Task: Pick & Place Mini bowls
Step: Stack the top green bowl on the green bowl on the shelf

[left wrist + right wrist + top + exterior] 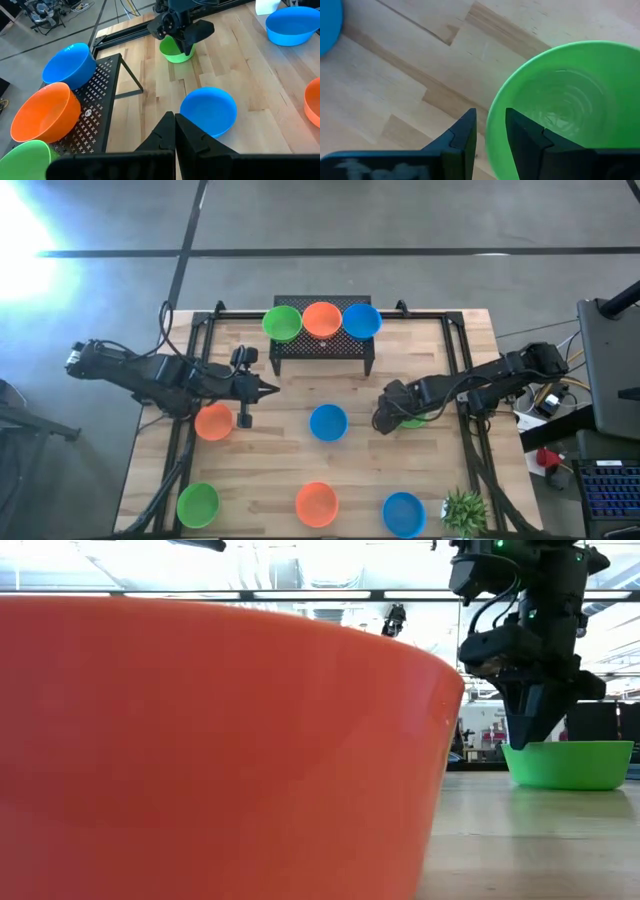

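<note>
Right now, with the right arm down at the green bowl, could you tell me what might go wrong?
1. The right end effector straddles the green bowl's rim; the wall is thin, so the bowl may slip or tip when lifted.
2. The rack already holds three bowls side by side, so adding another could knock one off.
3. The left end effector waits, shut, near the middle blue bowl, so the arms' paths could cross.

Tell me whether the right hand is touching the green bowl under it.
Cannot tell. In the right wrist view the right hand straddles the green bowl's rim, one finger inside, one outside, but no view shows contact or a gap plainly.
</note>
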`<state>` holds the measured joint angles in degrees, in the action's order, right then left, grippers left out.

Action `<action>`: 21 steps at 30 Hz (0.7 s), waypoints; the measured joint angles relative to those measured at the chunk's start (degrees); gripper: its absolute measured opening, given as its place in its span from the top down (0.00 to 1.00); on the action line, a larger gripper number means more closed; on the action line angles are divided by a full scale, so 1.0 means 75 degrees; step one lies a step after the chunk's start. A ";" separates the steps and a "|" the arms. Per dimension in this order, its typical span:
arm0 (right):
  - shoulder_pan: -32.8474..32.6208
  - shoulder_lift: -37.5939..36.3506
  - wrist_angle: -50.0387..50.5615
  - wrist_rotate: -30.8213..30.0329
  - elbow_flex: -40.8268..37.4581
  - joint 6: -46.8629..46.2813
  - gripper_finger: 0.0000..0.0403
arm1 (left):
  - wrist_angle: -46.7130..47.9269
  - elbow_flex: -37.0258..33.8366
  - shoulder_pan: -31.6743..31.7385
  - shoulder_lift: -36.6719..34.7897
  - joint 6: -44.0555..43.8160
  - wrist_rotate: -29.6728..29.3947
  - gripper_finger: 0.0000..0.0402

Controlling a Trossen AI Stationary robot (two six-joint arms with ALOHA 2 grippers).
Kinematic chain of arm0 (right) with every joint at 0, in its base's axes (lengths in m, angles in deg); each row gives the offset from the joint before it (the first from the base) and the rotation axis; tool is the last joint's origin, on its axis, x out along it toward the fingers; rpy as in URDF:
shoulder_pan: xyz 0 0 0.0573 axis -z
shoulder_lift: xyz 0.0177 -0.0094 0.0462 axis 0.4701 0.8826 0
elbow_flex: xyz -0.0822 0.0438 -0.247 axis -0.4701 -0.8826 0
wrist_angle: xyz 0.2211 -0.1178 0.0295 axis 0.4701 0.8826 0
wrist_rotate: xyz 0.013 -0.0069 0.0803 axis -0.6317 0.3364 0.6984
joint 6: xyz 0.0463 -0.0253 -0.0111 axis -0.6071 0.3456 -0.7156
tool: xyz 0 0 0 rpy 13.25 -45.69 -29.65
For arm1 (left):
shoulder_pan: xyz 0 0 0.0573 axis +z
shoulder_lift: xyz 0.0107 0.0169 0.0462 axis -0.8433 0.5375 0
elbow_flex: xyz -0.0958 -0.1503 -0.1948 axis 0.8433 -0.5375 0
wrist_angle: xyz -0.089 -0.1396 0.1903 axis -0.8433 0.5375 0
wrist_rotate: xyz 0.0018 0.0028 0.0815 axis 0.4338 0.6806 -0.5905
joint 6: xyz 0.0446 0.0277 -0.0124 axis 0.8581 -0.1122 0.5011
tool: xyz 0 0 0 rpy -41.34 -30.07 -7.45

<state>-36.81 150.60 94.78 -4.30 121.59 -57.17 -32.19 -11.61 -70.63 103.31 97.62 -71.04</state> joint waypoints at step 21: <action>-0.0015 0.0160 -0.0135 -0.0329 -0.0213 0.0322 0.94 | 0.0004 -0.0010 -0.0003 0.0000 -0.0007 0.0001 1.00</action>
<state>-36.92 151.79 93.77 -6.77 119.99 -54.75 -32.16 -11.69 -70.66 103.31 97.57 -71.03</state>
